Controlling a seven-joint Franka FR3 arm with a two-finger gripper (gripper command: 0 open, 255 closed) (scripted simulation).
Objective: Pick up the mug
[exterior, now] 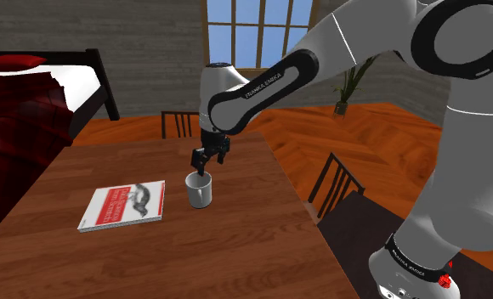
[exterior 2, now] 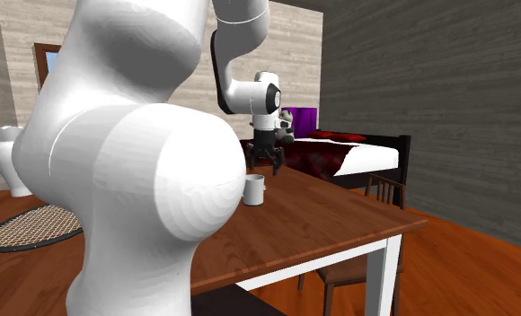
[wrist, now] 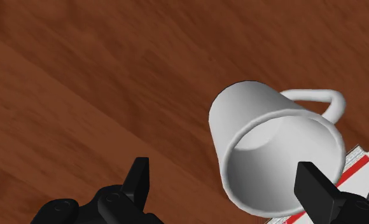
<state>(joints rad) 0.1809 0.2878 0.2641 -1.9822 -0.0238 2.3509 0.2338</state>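
Claw (exterior: pixel 207 165): all black, pointing down at the worktop (exterior: pixel 236 246). Its two fingers (wrist: pixel 137 179) stand wide apart with nothing clasped between them. It hangs just above the mug.

Mug (exterior: pixel 200 191): white, upright on the worktop, its open mouth turned up towards the claw. In the wrist view its rim reaches into the gap between the fingers, much nearer one finger than the other, with the handle on the side away from the claw. That nearer finger seems to stand clear above the rim, though contact cannot be ruled out.

Book (exterior: pixel 124 205): white cover with a red band, lying flat on the worktop. It is near the mug at the shoulder view's left and apart from it. In the wrist view one corner shows just past the mug, by the nearer finger.

Worktop: brown wood grain on white legs.

Slatted chair (exterior: pixel 178 124): dark, at the worktop's far edge, behind the claw.

Second chair (exterior: pixel 334 183): dark, at the worktop's edge on the shoulder view's right.

Bed (exterior: pixel 15 110): dark frame, deep red cover and white sheet, beyond the worktop at the shoulder view's left.

Window (exterior: pixel 257 30): paned, in the far wall.

Potted plant (exterior: pixel 348 85): on the wooden floor near that wall.

Vase (exterior 2: pixel 12 157): white, beside a round rug (exterior 2: pixel 30 229), at the second exterior view's left.
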